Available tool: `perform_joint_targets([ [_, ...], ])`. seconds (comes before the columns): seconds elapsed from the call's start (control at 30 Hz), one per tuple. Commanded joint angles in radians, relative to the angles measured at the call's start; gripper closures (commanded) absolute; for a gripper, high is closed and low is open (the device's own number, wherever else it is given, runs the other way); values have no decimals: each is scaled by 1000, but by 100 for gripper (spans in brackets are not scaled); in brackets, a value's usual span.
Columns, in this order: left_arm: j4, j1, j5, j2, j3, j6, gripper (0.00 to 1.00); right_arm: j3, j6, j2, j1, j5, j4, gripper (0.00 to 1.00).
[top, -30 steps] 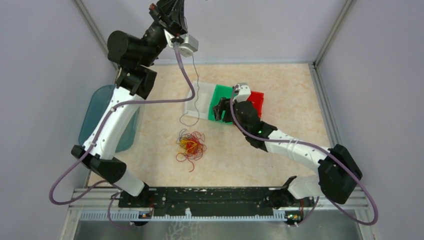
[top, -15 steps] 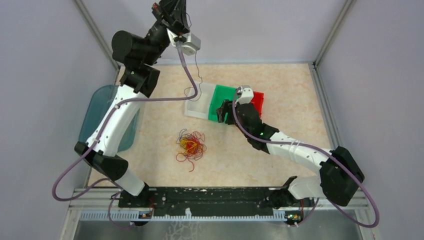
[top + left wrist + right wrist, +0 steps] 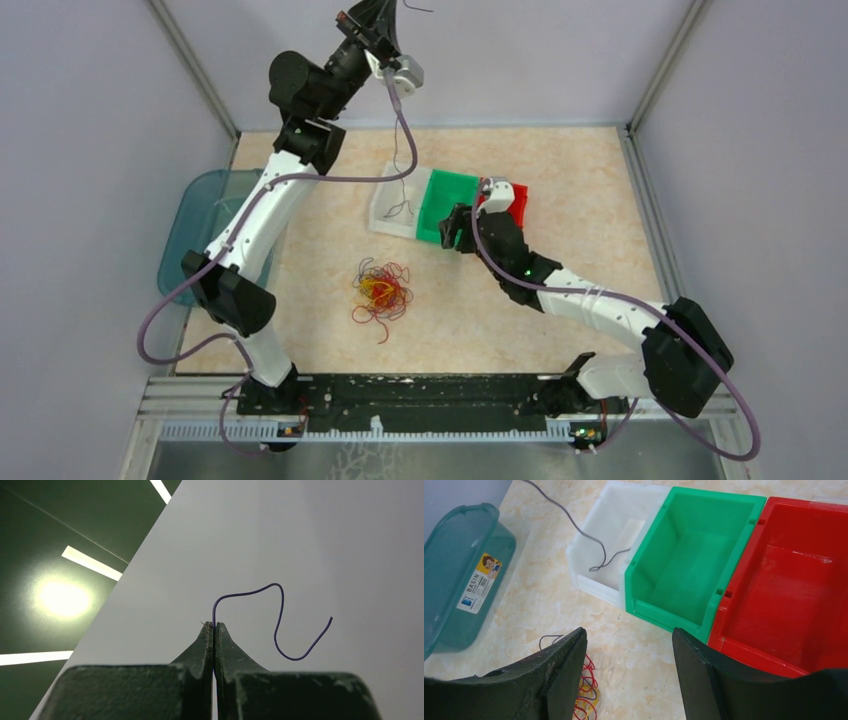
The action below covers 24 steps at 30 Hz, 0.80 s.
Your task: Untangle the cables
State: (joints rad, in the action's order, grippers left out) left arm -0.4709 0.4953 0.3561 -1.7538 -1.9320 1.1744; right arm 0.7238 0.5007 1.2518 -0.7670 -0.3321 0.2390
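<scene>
My left jaws: pinching one dark cable (image 3: 278, 625), held high, its tail in the white bin (image 3: 383, 215).
My right jaws: spread, holding nothing, just beside the green bin (image 3: 694, 555).
Tangle of cables (image 3: 380, 290): middle of the desk (image 3: 560, 170).

Soft, even overhead light; the cables (image 3: 381, 291) cast barely any shadow on the tabletop (image 3: 560, 170). The left wrist view is dark at left, with bright ceiling strips (image 3: 90, 564) and a blooming glare spot (image 3: 62, 599). The right wrist view is sharp, evenly lit

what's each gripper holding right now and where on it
The left gripper pinches a thin dark cable near one end; the long rest hangs down into the white bin. The right gripper is open, holding nothing.
</scene>
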Motion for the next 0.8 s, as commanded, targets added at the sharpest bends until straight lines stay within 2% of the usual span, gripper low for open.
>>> perform_joint_targets([
  [0.0, -39, -8, -21, -27, -91, 5, 100, -11, 21, -47, 9, -7, 45, 36],
  [0.3, 7, -14, -88, -79, -139, -10, 100, -37, 30, -61, 12, -17, 61, 36],
  [0.53, 335, -19, -251, 7, 65, -66, 98, -51, 45, -61, 31, -16, 63, 37],
  [0.63, 354, -35, -270, 56, 195, -69, 100, -54, 53, -63, 45, -11, 62, 37],
  [0.77, 418, -61, -309, 59, 235, -95, 100, -55, 63, -58, 56, -3, 61, 37],
])
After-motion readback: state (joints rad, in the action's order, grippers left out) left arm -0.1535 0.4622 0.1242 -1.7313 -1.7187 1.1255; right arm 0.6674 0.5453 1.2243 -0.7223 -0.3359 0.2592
